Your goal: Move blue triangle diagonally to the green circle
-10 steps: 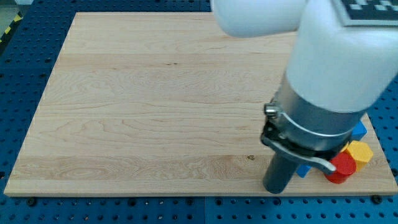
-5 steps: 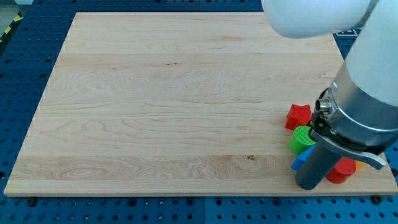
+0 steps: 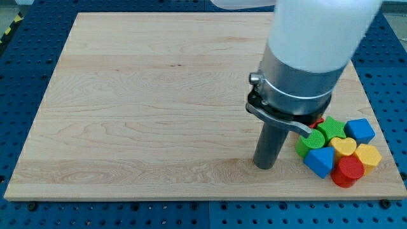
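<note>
Blue triangle (image 3: pixel 320 161), green circle (image 3: pixel 311 143), pale wooden board (image 3: pixel 146 108).

The blue triangle (image 3: pixel 320 161) lies flat on the board near the view's bottom right, one corner pointing toward the view's bottom. The green circle (image 3: pixel 308 144) sits just above and to its left, touching it, partly hidden by the arm.
</note>
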